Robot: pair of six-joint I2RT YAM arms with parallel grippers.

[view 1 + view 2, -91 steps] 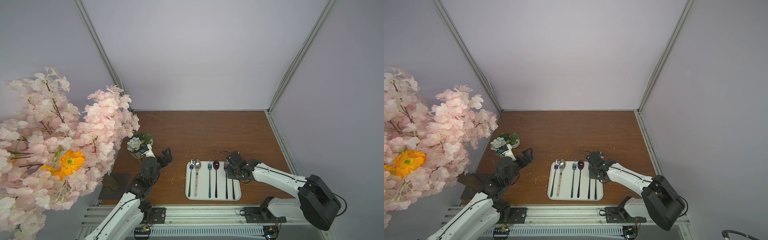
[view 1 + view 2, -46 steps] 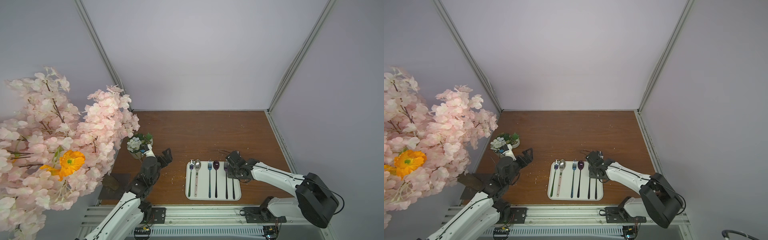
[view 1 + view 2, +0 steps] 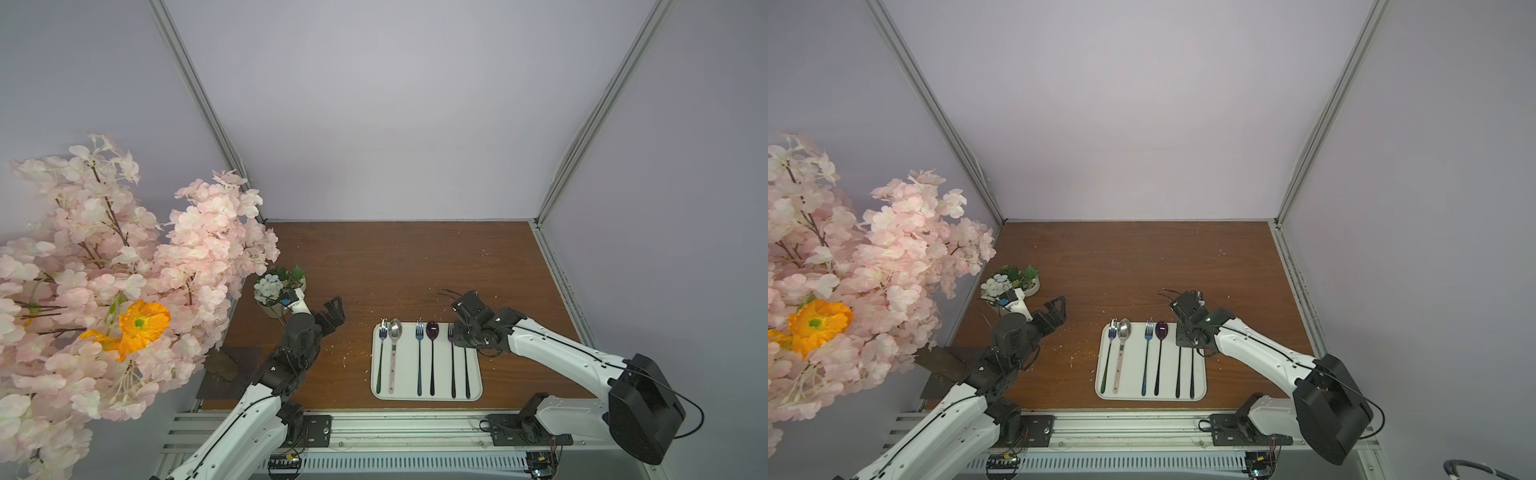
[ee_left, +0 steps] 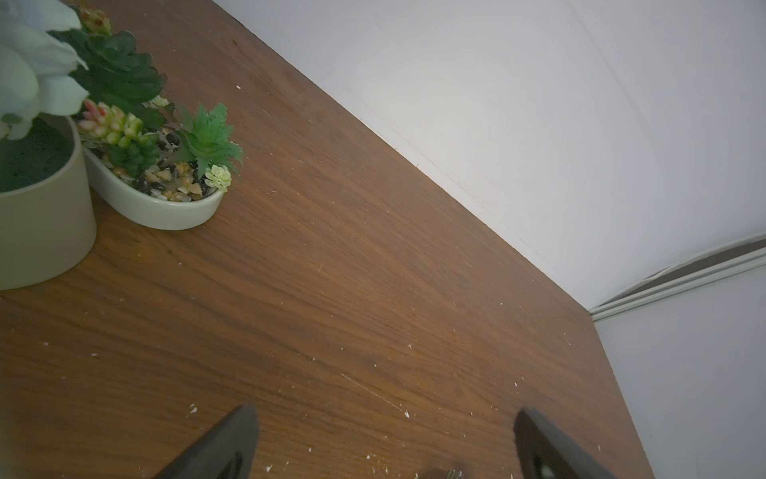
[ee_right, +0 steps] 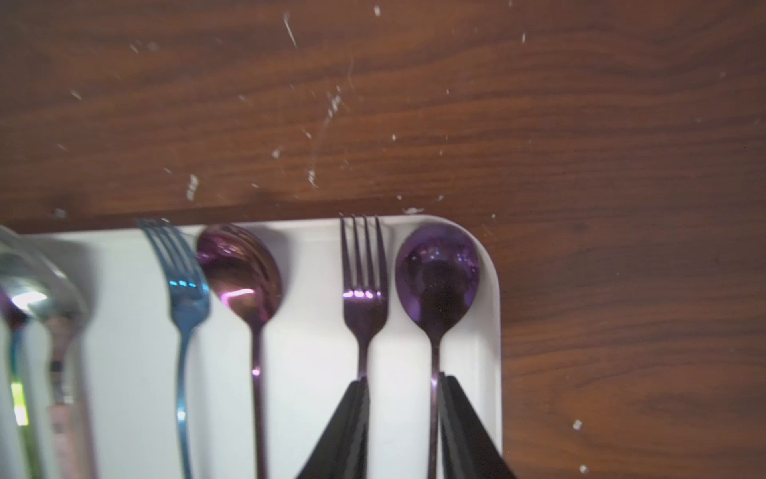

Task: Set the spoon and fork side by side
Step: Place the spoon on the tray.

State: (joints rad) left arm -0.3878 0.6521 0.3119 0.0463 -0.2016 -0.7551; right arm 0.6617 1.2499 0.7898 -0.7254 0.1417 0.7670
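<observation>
Cutlery lies in a neat row on a white tray (image 3: 405, 374) near the front edge of the wooden counter (image 3: 395, 266), all handles pointing toward the robot. From the left-arm side the row runs: a green-handled fork (image 3: 379, 370), a silver spoon (image 3: 395, 328) with a pinkish handle, a blue fork (image 5: 186, 290), a purple spoon (image 5: 240, 273), a purple fork (image 5: 364, 290) and an end purple spoon (image 5: 437, 275) by the tray's rounded corner.

The purple fork and the end purple spoon lie flat and parallel, just beside each other without touching, heads level near the tray's far rim.

The right hand (image 5: 404, 381) hangs low over that pair. In the right wrist view its black fingers (image 5: 468, 427) stand apart: it is released, not pinching. The end spoon's thin handle runs between them, close against one finger, while the other finger's tip sits over the fork's handle. In both top views the hand hides this spoon's bowl.

The left hand (image 4: 385, 410) is held above bare wood, well apart from the tray, fingers spread wide and gripping nothing.

Two small potted plants (image 3: 278, 286) stand by the counter's left edge, behind the left hand. Pink blossom branches (image 3: 124, 270) with an orange flower (image 3: 143, 320) fill the left foreground of both top views.
</observation>
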